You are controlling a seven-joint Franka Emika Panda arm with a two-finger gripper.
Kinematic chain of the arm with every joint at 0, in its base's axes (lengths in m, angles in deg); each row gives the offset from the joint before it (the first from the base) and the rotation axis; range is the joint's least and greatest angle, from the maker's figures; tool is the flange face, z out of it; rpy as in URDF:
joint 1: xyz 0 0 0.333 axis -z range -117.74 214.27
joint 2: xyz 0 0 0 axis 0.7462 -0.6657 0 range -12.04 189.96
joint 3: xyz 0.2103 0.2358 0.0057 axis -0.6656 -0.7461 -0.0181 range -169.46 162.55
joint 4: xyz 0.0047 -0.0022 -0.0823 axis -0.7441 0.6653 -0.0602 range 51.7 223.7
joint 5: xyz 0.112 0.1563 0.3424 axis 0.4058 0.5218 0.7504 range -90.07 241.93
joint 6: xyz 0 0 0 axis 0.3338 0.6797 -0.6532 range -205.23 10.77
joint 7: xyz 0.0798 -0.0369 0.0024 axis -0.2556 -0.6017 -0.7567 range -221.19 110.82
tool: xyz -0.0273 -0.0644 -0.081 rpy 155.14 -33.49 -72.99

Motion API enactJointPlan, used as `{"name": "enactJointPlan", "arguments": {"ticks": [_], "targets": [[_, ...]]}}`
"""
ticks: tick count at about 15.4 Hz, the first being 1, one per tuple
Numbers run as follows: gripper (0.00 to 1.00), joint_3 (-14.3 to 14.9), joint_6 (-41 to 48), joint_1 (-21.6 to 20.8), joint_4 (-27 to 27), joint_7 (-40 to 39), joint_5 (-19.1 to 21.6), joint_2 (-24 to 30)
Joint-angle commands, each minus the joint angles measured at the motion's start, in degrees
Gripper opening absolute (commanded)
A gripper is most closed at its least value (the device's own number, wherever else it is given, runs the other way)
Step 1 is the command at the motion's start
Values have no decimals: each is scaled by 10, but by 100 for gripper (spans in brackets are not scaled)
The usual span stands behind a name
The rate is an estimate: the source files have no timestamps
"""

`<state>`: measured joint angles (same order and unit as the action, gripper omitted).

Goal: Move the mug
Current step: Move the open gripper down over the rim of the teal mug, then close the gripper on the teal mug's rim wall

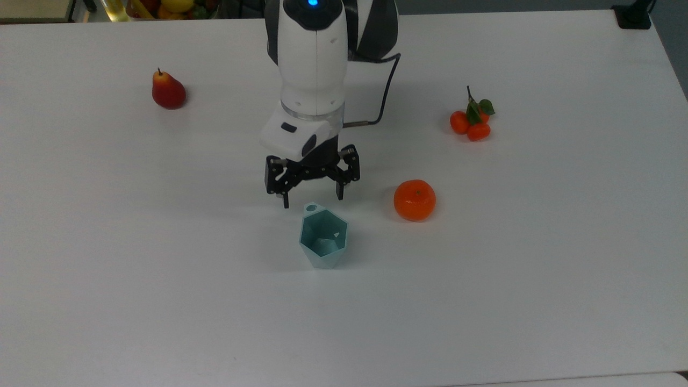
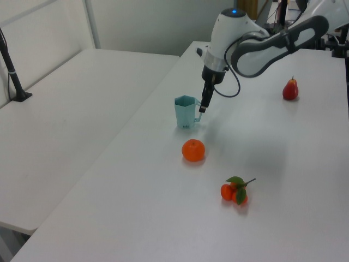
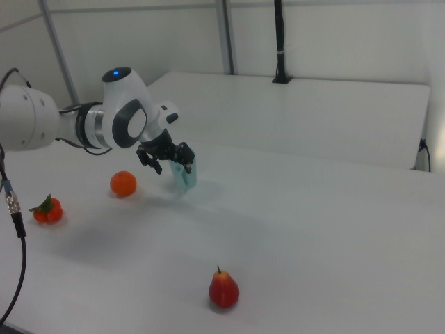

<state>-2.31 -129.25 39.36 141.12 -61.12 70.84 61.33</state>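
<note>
Mug (image 1: pixel 323 238): I see it upright on the table (image 1: pixel 161 301), just beside the orange (image 1: pixel 414 200).
Gripper (image 1: pixel 313 201): fingers apart, empty, hanging just behind the mug's handle tab.
Approach: I would centre the fingers across the handle, then descend.
</note>
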Motion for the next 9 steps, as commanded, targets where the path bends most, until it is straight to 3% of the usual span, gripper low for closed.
{"name": "enactJointPlan", "arguments": {"ticks": [1,4,5,8,9], "targets": [[96,4,-40,-5,-8,0,-1,-26],[69,4,-70,-4,-8,1,3,-44],[55,4,-76,-3,-8,2,4,-44],[33,4,-76,2,-8,2,7,-43],[21,4,-76,2,-7,9,10,-43]]}}
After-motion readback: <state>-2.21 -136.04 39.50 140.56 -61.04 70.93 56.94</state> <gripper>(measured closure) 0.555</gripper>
